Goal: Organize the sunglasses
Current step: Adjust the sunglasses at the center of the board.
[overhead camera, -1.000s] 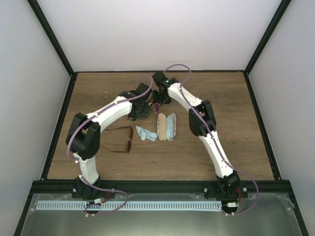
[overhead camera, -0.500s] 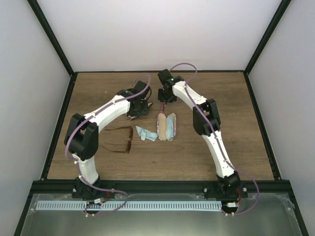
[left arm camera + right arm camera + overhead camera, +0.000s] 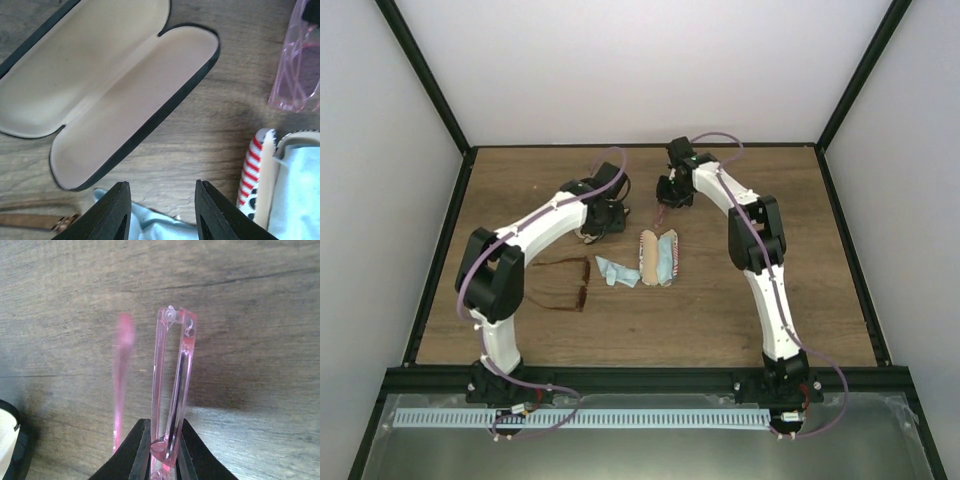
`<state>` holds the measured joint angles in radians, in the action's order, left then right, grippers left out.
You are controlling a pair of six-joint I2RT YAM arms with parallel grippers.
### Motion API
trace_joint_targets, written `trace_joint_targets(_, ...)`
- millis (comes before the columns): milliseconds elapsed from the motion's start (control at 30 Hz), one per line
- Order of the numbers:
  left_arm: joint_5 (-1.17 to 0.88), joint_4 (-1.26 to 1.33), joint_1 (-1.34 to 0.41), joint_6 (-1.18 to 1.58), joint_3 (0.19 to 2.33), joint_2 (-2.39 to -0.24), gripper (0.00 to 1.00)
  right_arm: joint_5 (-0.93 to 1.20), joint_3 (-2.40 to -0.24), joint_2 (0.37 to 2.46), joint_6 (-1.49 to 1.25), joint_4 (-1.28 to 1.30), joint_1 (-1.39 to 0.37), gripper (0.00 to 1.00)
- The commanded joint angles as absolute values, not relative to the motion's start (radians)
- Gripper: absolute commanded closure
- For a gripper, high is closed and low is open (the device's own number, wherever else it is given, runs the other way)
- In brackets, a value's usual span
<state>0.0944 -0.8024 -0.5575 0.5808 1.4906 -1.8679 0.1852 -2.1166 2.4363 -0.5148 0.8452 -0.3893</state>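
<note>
From the top view, the sunglasses [image 3: 585, 288] lie open on the tabletop [image 3: 820, 300], left of centre, beside the left arm's elbow and well apart from both pincers. Just to their right sits a crumpled light blue cloth [image 3: 617, 272], and next to that a red-and-white striped case [image 3: 648, 257] lies open with more blue cloth in it. The left pincer [image 3: 603, 218] hangs beyond the cloth, and the right pincer [image 3: 663, 198] is near it, beyond the striped case. From up here I cannot tell how either one stands.

At the left wrist it is clear: the 2 dark fingers [image 3: 116, 215] stand apart with nothing between them, so this pincer is open, above the edge of the blue cloth. Ahead of it a black case [image 3: 115, 100] lies wide open, its cream lining up and both halves flat on the wood. The pink glasses [image 3: 297, 75] show at the upper right, and 1 brown temple of the sunglasses pokes in at the bottom left corner, touched by nothing.

At the right wrist, the black fingers [image 3: 141, 450] are pinched tight on the pink translucent frame, seen edge-on, with 1 temple standing off to the left as a blur. The glasses are held above the wood grain, and a sliver of the black case sits at the lower left.
</note>
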Motion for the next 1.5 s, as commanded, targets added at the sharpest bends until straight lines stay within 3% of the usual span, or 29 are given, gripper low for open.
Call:
trace_joint_targets(0,0.047,-0.778,-0.552,0.588,1.572,-1.925,0.62,0.307,-2.003,2.398,-0.544,0.829,-0.352,0.94)
trace_joint_targets(467,-0.060,-0.814,-0.552,0.607,1.911,-2.119,0.62,0.501,-1.791,2.276,-0.538,0.594,-0.266,0.99)
trace_joint_targets(1100,-0.097,-0.825,-0.559,0.623,2.039,-2.188,0.56,0.663,-1.614,2.146,-0.635,0.401,-0.154,0.99)
trace_joint_targets(1467,-0.122,-0.823,-0.571,0.624,2.042,-2.208,0.56,0.684,-1.424,2.078,-0.603,0.378,-0.098,0.91)
